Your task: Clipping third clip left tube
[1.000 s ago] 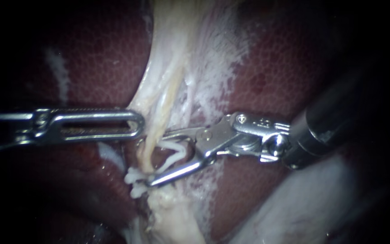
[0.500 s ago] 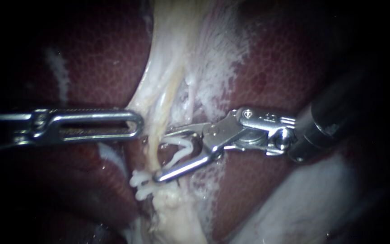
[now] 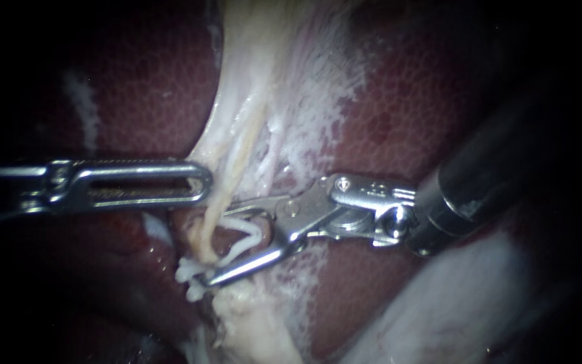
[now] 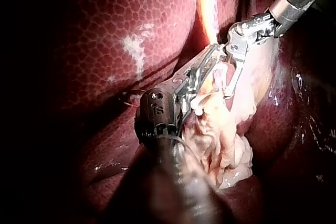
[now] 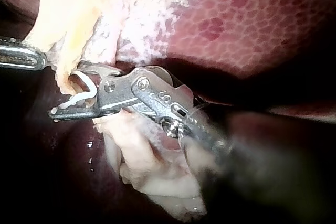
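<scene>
White plastic clip (image 3: 257, 230), spread in a V, sits just left of centre in the endoscope view. It's carried between the right instrument's (image 3: 218, 243) wide-apart jaws, both touching it. The thin yellowish tube (image 3: 208, 226) runs down through that V. Two fitted clips (image 3: 186, 273) show by the lower jaw tip. Left instrument (image 3: 203, 183), mid-left, looks clamped on the pale tissue (image 3: 250, 87) edge. Dark red liver (image 3: 405, 114) all around.

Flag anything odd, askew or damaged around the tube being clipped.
Nothing stands out. The right instrument carries a white clip, spread open, at the pale tube, just above seated clips already on it. The liver looks intact, with no spill.
</scene>
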{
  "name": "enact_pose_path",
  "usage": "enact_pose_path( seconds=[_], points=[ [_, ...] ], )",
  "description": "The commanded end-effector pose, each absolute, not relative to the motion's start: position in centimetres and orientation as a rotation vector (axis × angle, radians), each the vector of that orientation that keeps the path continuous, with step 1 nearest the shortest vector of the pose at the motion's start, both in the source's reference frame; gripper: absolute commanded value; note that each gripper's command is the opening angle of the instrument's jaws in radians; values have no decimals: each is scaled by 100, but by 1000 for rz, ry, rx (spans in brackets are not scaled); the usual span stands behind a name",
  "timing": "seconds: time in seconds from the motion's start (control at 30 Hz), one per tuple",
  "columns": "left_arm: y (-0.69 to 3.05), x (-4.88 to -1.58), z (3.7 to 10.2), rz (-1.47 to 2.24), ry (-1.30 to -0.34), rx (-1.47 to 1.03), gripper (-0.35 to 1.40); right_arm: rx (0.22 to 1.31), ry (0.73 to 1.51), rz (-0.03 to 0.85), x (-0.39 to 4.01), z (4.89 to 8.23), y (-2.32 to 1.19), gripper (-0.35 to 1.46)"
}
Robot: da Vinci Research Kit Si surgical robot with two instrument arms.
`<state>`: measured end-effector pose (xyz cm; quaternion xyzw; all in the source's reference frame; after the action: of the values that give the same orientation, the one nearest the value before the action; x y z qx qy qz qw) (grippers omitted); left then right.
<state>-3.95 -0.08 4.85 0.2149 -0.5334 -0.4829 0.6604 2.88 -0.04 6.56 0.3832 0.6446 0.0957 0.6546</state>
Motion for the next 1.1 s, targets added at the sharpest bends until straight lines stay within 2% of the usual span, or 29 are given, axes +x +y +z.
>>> enact_pose_path(
  seconds=[0.03, 0.8, 0.97, 1.1],
  points=[
    [-8, -394, 485, -1094, -1207, 485, -35, 872, 1463, 214, 287, 655, -4, 58],
    [-5, -387, 493, -1096, -1206, 481, -35, 903, 1463, 201, 269, 648, -5, 57],
    [-4, -386, 495, -1096, -1206, 482, -35, 924, 1467, 187, 259, 643, 4, 53],
    [-5, -387, 494, -1096, -1206, 481, -35, 907, 1471, 214, 258, 644, 15, 53]
  ],
)
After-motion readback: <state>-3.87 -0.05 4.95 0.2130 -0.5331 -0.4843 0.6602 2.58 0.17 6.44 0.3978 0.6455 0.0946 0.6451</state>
